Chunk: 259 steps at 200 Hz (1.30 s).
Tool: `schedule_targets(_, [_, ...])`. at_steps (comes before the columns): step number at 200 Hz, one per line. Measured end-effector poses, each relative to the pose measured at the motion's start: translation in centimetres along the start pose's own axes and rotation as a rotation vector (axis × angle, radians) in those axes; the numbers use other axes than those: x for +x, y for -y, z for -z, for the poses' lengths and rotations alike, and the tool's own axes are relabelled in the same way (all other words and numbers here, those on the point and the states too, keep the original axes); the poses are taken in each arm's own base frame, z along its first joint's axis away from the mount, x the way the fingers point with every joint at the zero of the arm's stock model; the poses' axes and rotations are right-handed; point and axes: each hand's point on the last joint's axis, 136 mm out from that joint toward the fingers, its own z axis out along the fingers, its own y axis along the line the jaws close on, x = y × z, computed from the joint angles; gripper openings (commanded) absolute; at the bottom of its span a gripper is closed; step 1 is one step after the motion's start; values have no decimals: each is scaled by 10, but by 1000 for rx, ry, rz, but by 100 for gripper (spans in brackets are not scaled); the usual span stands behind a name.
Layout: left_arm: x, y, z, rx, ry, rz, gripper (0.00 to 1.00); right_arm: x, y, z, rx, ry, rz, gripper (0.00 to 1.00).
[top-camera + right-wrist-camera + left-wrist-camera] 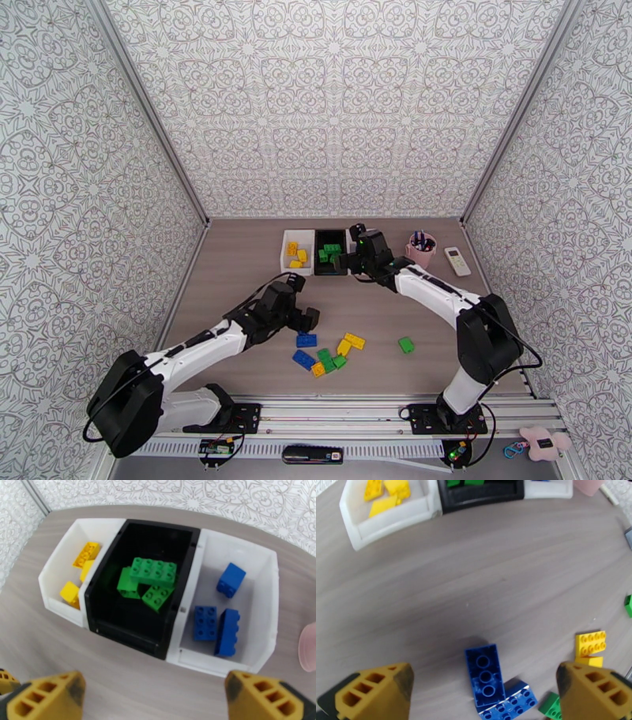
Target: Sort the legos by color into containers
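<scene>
Hovering open, the left gripper [485, 679] is framing a blue brick [482, 662] for pickup; the right gripper [154, 687], open too, is facing bins [158, 525] at twelve o'clock.

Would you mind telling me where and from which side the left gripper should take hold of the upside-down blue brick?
Probably across the two long flat side walls of the upside-down blue brick, whose hollow underside faces up, coming straight down with the open left gripper. Favour its far half: its near end meets a second blue brick.
</scene>
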Motion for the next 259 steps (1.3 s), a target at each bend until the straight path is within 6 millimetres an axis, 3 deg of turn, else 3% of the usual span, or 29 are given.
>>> schedule_targets(31, [8,-3,-14,-40,-105,23,99,1,0,0,0,-1,0,97])
schedule_targets(73, [27,0,-30,-72,-230,21,90,1,0,0,0,-1,-1,97])
schedule_targets(118, [35,-5,-40,-146,-299,28,71,1,0,0,0,-1,-8,97])
schedule_targets(179, [47,-10,-46,-188,-350,27,55,1,0,0,0,-1,-12,97])
schedule_targets(230, [54,-11,-49,-196,-377,21,34,1,0,0,0,-1,-19,97])
schedule_targets(259, [51,-10,-49,-194,-369,22,31,1,0,0,0,-1,-22,97])
